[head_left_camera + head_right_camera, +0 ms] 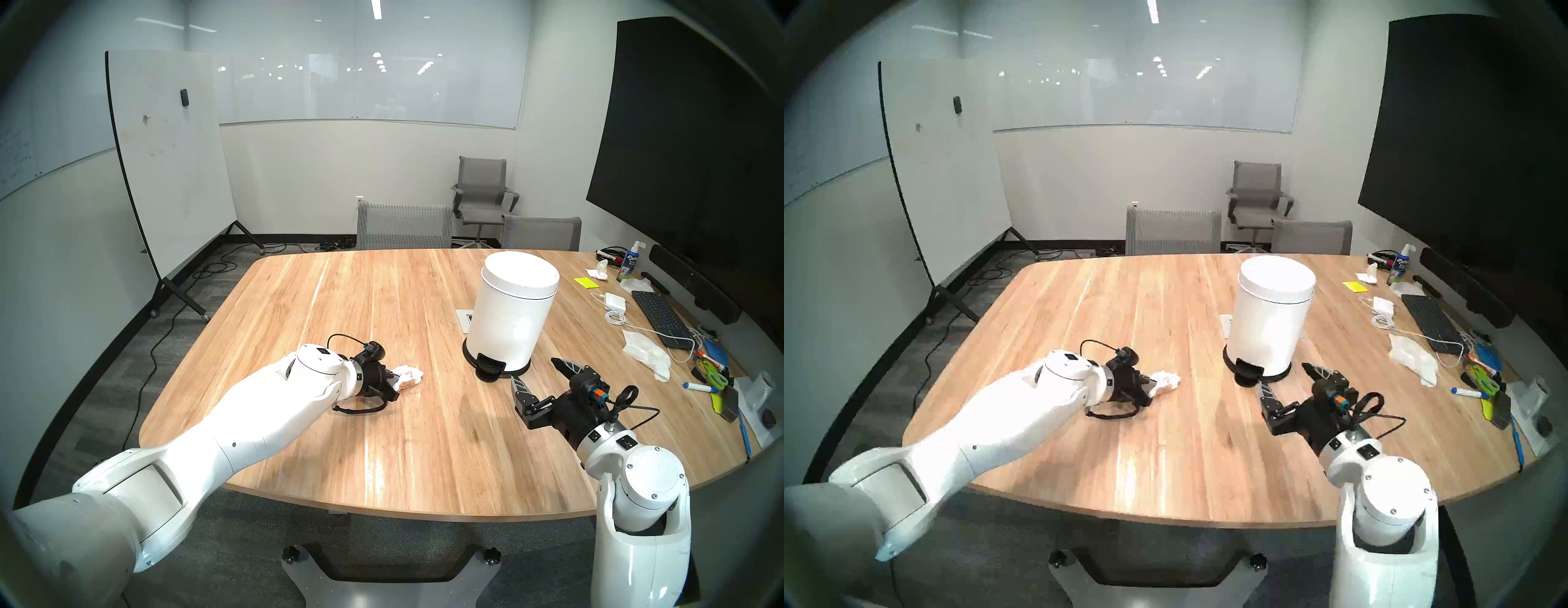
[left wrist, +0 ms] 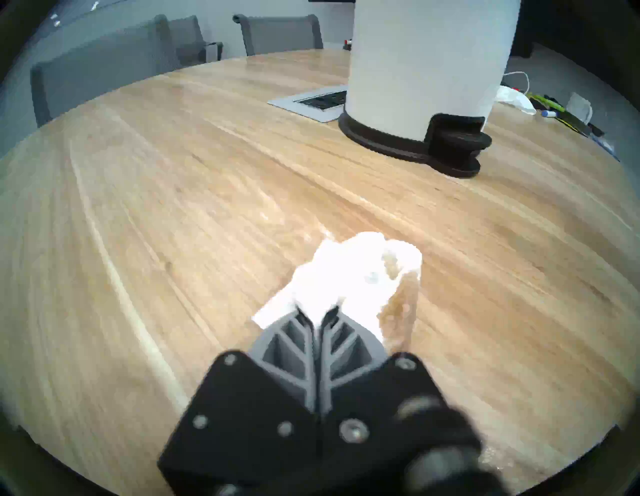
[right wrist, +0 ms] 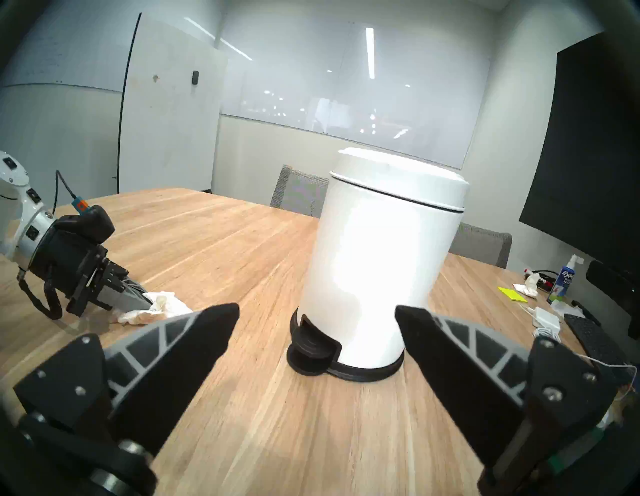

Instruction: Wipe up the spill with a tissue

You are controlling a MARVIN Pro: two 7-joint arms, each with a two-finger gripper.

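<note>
Tissue point(image 2: 349, 273), crumpled and stained tan on one side, lies on the worktop point(image 1: 382, 305) well left of the white pedal bin point(image 1: 511, 314), pinched in the left end effector point(image 2: 317, 317). No spill visible; judged beneath or absorbed. Advice: keep wad flat, steady downward pressure, short overlapping strokes. Right end effector point(image 3: 317, 327) spread, idle near bin.

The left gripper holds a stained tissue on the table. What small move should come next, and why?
Probably lift the tissue slightly and check the wood beneath. The left gripper is shut on it, its underside is already stained brown, and it hides the spill, so the views cannot show whether any liquid remains on the table.
</note>
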